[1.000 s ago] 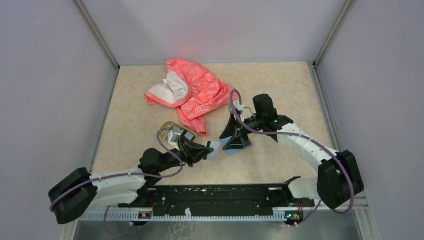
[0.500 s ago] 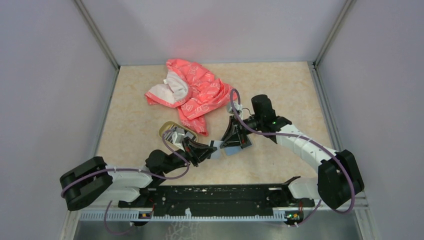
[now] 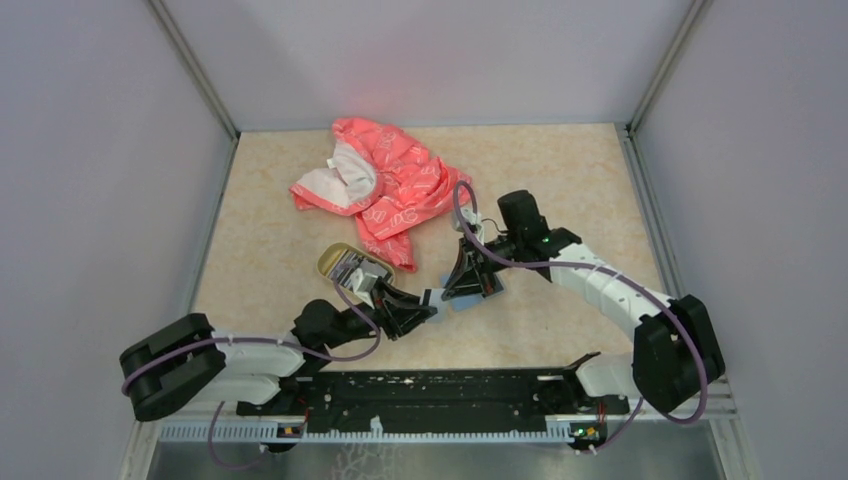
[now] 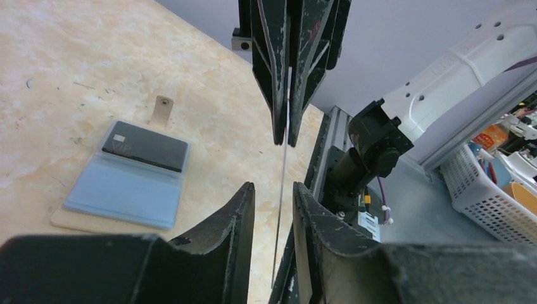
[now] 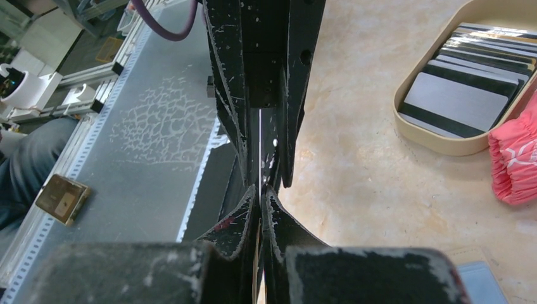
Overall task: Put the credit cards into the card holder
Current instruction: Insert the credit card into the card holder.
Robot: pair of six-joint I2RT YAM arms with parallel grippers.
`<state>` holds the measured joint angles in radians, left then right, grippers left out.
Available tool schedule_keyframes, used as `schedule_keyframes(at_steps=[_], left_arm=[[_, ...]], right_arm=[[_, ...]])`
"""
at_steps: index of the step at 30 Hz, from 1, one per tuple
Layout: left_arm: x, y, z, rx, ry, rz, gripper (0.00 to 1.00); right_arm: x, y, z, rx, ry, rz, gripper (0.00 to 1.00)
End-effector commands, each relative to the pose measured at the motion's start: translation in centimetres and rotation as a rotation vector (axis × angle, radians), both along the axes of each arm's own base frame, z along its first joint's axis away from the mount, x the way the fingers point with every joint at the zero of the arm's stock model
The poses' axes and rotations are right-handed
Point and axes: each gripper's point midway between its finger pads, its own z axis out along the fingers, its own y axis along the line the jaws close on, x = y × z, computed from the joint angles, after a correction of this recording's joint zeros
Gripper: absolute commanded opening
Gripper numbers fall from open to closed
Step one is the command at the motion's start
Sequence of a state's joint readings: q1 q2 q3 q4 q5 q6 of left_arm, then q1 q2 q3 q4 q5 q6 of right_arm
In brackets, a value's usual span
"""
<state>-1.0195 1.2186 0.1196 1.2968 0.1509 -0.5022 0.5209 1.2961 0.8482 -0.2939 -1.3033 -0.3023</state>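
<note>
**Plastic hanging by one pinch**

Released on the left: left gripper (image 4: pixel 273 190), fingers parted either side of the credit card (image 4: pixel 281 171), apparently touching neither face. Likely trouble from here: slipping or swinging loose in so narrow a pinch, or getting knocked askew by a left finger on withdrawal. Seen edge-on as a thin, straight, pale line, held clear of the table (image 4: pixel 76 76). Clenched on its upper edge: right gripper (image 4: pixel 283 140). Lying open nearby, blue-grey lining up: card holder (image 4: pixel 123 190), with one dark card (image 4: pixel 145 147) tucked in.
</note>
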Motion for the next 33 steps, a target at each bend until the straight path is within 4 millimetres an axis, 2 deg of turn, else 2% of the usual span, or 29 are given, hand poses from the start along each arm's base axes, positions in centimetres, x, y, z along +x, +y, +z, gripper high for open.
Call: schedule_keyframes(at_steps=[1, 3, 5, 13, 15, 18, 19, 21, 23, 26, 33], left_arm=[[-1.6, 0.5, -2.7, 0.121, -0.022, -0.067, 0.39], [-1.9, 0.8, -3.4, 0.165, -0.031, -0.078, 0.45], [-2.1, 1.0, -3.8, 0.192, -0.045, -0.086, 0.47], [-1.8, 0.7, -3.8, 0.259, -0.079, -0.094, 0.36], [-1.8, 0.5, -3.9, 0.269, -0.080, -0.102, 0.27], [-1.8, 0.2, -3.7, 0.264, -0.088, -0.113, 0.03], [-1.9, 0.1, -3.7, 0.259, -0.088, -0.117, 0.00], [-2.1, 0.3, -3.2, 0.224, -0.091, -0.115, 0.00], [-2.3, 0.6, -2.5, 0.166, -0.090, -0.108, 0.00], [-2.7, 0.9, -1.8, 0.101, -0.075, -0.112, 0.00], [-3.0, -0.2, -1.8, 0.086, -0.041, -0.161, 0.00]], right_arm=[[-0.2, 0.3, 1.7, 0.030, -0.068, 0.046, 0.00], [-0.2, 0.2, 1.6, 0.026, -0.074, 0.051, 0.00], [-0.3, 0.1, 1.5, 0.024, -0.083, 0.057, 0.00], [-0.4, 0.1, 0.6, -0.010, -0.104, 0.068, 0.00], [-0.5, 0.2, 0.4, -0.017, -0.108, 0.073, 0.00], [-0.4, 0.2, 0.3, -0.022, -0.113, 0.074, 0.00], [-0.4, 0.2, 0.2, -0.023, -0.115, 0.073, 0.00], [-0.4, 0.2, 0.2, -0.024, -0.118, 0.072, 0.01], [-0.3, 0.2, 0.2, -0.022, -0.119, 0.070, 0.16], [-0.4, 0.4, 0.4, -0.010, -0.098, 0.071, 0.29], [-0.5, 0.8, 0.9, 0.024, -0.030, 0.060, 0.27]])
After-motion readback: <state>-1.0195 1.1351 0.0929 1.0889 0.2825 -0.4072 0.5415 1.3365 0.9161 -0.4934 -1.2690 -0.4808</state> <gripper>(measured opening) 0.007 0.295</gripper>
